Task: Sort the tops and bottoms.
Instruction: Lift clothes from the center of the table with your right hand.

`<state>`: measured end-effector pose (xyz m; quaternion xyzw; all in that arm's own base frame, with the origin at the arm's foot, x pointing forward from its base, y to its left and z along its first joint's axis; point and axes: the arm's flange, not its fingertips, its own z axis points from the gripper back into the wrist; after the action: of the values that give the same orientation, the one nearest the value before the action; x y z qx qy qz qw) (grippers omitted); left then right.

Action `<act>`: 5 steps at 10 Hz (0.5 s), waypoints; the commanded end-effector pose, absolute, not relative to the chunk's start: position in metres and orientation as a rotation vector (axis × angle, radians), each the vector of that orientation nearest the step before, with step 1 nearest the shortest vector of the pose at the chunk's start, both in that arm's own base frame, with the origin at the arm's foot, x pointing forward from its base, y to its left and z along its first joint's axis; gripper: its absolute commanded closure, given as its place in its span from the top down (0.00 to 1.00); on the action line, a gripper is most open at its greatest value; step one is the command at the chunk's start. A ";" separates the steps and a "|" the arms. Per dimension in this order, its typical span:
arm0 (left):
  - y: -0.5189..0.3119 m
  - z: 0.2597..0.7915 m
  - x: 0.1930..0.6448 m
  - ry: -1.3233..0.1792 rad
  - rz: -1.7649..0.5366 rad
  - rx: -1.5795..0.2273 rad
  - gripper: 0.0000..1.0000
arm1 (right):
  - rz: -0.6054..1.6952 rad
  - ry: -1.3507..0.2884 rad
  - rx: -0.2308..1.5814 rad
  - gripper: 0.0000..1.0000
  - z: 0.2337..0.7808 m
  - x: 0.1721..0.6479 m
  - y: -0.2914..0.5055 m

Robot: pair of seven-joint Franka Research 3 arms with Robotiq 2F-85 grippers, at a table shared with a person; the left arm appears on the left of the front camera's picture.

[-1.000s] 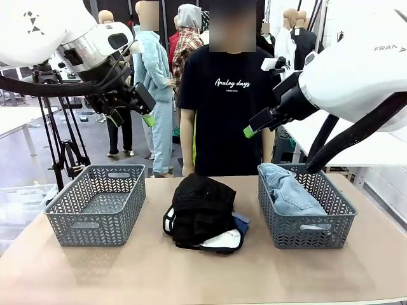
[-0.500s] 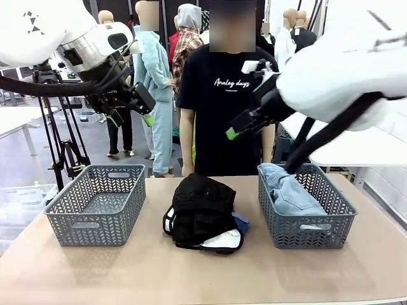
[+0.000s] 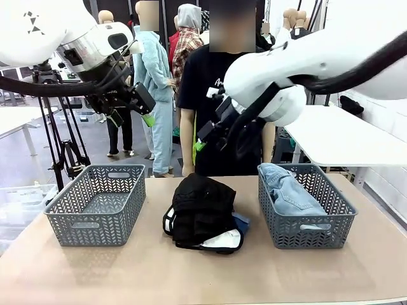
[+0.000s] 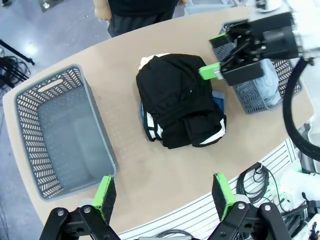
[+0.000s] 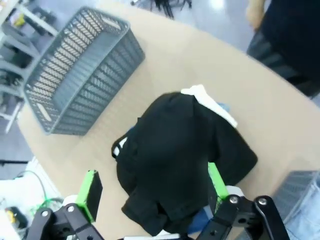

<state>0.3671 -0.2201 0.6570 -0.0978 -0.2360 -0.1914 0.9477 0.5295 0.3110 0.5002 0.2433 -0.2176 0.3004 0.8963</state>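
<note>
Garments heap mid-frame on the table (image 3: 95,273) in the front view: black top (image 3: 202,203) over white top (image 3: 226,240) and darker denim (image 3: 241,222), light denim (image 3: 289,194) in the right basket (image 3: 305,232), left gripper (image 3: 132,117) upper left, right gripper (image 3: 206,133) upper centre. Left wrist view: left gripper's jaws spread wide at the bottom edge, heap at centre. Right wrist view: right gripper's jaws spread apart, black top at lower centre.

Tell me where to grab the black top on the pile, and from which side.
Pinch the raised hump of the black top, coming straight down with the open right gripper. It is draped over the white top and the dark jeans, so a low side approach would likely catch those too.
</note>
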 end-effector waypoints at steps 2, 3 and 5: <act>-0.218 0.657 0.366 -0.486 -0.387 -0.195 1.00 | 0.622 -0.451 0.504 1.00 0.500 0.529 0.311; -0.218 0.657 0.366 -0.486 -0.387 -0.195 1.00 | 0.622 -0.451 0.504 1.00 0.500 0.529 0.311; -0.218 0.657 0.366 -0.486 -0.387 -0.195 1.00 | 0.624 -0.410 0.480 1.00 0.490 0.534 0.315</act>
<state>0.3671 -0.2201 0.6570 -0.0979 -0.2360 -0.1914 0.9477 0.5317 0.3149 0.4996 0.2340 -0.2063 0.3028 0.9006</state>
